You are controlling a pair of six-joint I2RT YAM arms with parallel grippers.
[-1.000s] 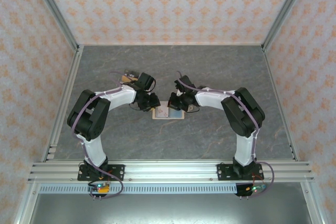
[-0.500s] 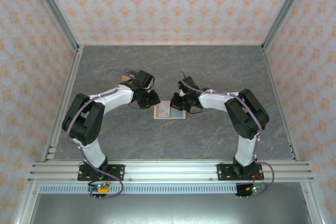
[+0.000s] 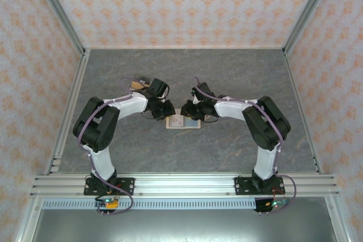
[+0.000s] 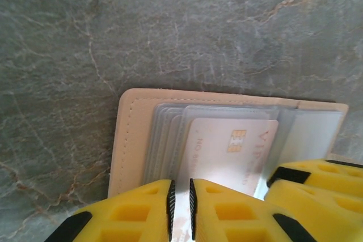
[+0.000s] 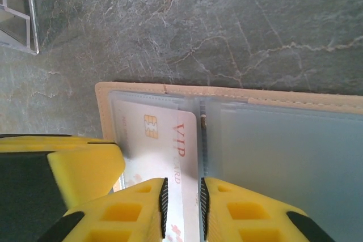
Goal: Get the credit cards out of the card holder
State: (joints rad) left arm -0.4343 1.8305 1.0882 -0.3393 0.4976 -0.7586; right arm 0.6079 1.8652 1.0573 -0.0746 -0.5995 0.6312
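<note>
The card holder [image 3: 182, 122] lies spread open on the table between both grippers, with a beige rim [image 4: 131, 134] and pale blue-grey pockets [image 5: 283, 151]. A grey-white credit card [image 4: 227, 151] with a gold chip and red lettering sticks partly out of a pocket [image 5: 159, 140]. My left gripper [image 4: 181, 211] hovers over the card's left edge, its jaws only a narrow slit apart and nothing clamped between them. My right gripper [image 5: 182, 208] stands open over the card's lettered edge beside the holder's fold. Both grippers [image 3: 168, 110] [image 3: 187, 110] nearly touch above the holder.
A clear plastic tray corner [image 5: 17, 15] sits on the table beyond the holder's end. A small tan and dark object [image 3: 136, 85] lies behind my left arm. Grey marbled tabletop [image 3: 238, 72] stretches all round, fenced by metal rails [image 3: 71, 111].
My right jaws have opened from shut over the card. My left jaws have narrowed slightly, and the left arm swung out and came back.
</note>
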